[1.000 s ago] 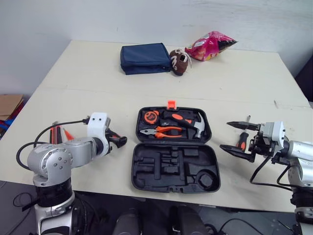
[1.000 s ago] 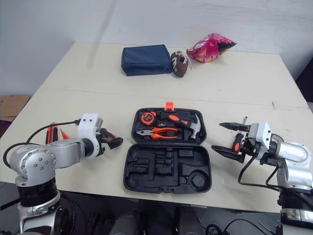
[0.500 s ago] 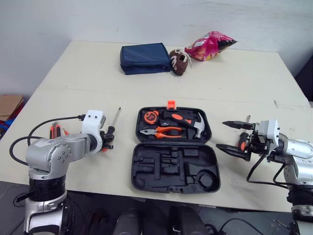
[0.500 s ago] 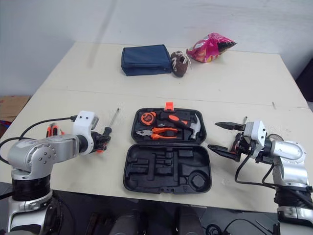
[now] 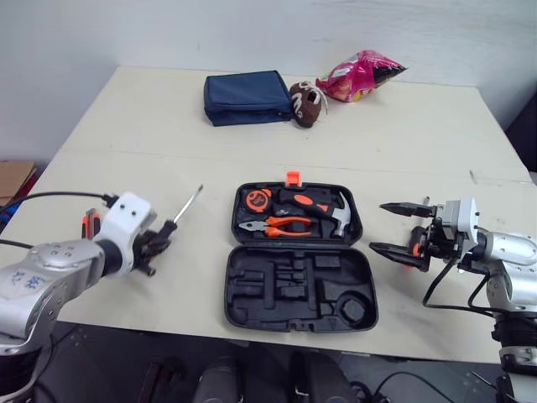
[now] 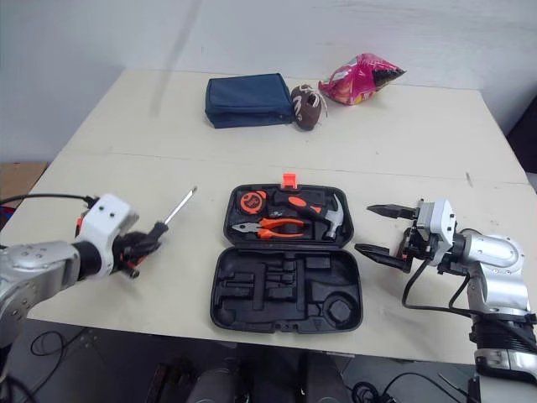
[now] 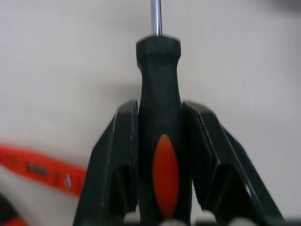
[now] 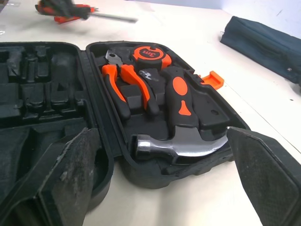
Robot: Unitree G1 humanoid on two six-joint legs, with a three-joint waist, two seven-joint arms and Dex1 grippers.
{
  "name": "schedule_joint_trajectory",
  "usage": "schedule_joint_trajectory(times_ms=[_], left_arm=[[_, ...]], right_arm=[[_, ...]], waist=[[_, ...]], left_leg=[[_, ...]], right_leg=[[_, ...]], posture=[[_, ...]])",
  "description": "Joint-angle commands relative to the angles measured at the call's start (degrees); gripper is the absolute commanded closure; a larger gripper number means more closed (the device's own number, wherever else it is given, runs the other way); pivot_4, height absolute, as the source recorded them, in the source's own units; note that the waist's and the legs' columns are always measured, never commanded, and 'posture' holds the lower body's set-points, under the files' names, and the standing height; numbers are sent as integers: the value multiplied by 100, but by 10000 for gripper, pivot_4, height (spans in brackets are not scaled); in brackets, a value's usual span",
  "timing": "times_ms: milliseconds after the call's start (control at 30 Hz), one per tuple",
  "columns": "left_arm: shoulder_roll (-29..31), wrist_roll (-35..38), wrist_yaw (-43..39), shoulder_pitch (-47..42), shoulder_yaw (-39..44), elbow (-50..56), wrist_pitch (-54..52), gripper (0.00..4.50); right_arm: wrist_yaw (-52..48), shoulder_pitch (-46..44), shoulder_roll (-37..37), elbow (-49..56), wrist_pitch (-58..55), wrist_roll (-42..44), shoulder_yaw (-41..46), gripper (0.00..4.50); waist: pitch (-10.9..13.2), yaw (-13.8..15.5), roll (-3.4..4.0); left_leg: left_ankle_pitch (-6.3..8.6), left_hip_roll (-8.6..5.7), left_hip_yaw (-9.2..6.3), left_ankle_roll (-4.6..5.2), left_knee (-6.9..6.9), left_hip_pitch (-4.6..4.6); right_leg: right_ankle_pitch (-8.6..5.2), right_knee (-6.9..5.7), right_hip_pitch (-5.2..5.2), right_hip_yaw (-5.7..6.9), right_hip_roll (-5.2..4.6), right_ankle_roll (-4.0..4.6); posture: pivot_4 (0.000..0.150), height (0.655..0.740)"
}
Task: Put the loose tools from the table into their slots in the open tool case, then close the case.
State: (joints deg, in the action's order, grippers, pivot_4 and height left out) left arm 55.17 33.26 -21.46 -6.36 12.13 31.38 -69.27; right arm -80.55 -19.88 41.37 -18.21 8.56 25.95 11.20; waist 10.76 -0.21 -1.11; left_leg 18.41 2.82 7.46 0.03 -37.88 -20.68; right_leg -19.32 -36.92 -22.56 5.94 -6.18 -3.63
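Note:
My left gripper (image 5: 157, 243) is shut on the black-and-orange handle of a screwdriver (image 7: 159, 136), left of the tool case; its shaft (image 5: 189, 204) slants up toward the far right. The black tool case (image 5: 232, 312) lies open at the table's middle. Its far half holds a tape measure (image 5: 256, 200), orange pliers (image 5: 278, 225) and a hammer (image 8: 181, 141); the near half shows bare slots. My right gripper (image 5: 378, 227) stands open just right of the case, jaws wide, nothing between them. A second orange-and-black screwdriver (image 5: 414, 244) lies under that gripper's wrist.
An orange-handled tool (image 5: 90, 223) lies on the table behind my left wrist. At the far side sit a navy pouch (image 5: 247, 98), a brown toy shoe (image 5: 307, 103) and a pink snack bag (image 5: 362, 75). The table's front edge runs close below the case.
My left gripper has shut on the screwdriver's handle and drawn back leftward with it. The right gripper, still open, has edged slightly toward the case.

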Motion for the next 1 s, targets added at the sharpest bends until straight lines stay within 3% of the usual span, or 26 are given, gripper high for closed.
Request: schedule_joint_trajectory(times_ms=[33, 233, 300, 367, 500, 700, 900, 1000], left_arm=[[-241, -81, 136, -146, -7, -6, -181, 37404], [-632, -303, 420, -267, -266, 27, -508, 37404], [-670, -330, 394, -258, -246, 36, -495, 27079], [-637, -382, 311, -220, -238, 36, -352, 20859], [-260, -319, -308, 420, 658, 626, 220, 4511], [-307, -216, -714, 1460, 1608, 1159, 154, 4511], [-625, -352, -323, 1488, 1268, 1343, -79, 4511], [-810, -388, -30, 1078, 895, 1215, -296, 4511]], right_arm=[[-96, -34, 26, 213, -10, 139, 19, 0], [-248, 175, 6, 546, -110, 287, 2, 0], [-296, 234, 12, 637, -121, 305, -10, 0], [-291, 282, -9, 730, -138, 318, -10, 0], [-288, 471, 37, 1192, -375, 566, 88, 0], [-280, 803, -94, 1970, -584, 988, 73, 0], [-288, 1006, -421, 2439, -535, 1189, -44, 0], [-282, 1014, -507, 2524, -476, 1164, -154, 0]], waist=[[0, 30, 0], [0, 20, 1], [0, 19, 0], [0, 19, 0], [0, -24, 0], [1, 3, 1], [1, 21, 1], [1, 26, 1]], left_leg=[[2, -1, -5, 4, 0, -1], [6, -7, -12, 13, -2, -31], [4, -7, -12, 15, -6, -30], [2, -7, -13, 17, -10, -30], [4, -3, -14, 15, -5, -34], [5, -5, -16, 16, -5, -39], [12, -8, -29, 20, -5, -41], [13, -9, -29, 20, -4, -42]], right_leg=[[0, 0, 1, 4, -3, 0], [2, 7, -11, 17, -10, -4], [2, 4, -11, 19, -10, -4], [2, 0, -9, 19, -10, -4], [2, 3, -14, 19, -10, -4], [2, 8, -17, 20, -11, -3], [2, 10, -12, 27, -15, -3], [2, 13, -11, 29, -15, -3]], posture=[[1500, 7400], [1500, 7400], [1500, 7400], [1500, 7400], [1500, 7400], [1500, 7400], [1500, 7400], [1500, 7400]])
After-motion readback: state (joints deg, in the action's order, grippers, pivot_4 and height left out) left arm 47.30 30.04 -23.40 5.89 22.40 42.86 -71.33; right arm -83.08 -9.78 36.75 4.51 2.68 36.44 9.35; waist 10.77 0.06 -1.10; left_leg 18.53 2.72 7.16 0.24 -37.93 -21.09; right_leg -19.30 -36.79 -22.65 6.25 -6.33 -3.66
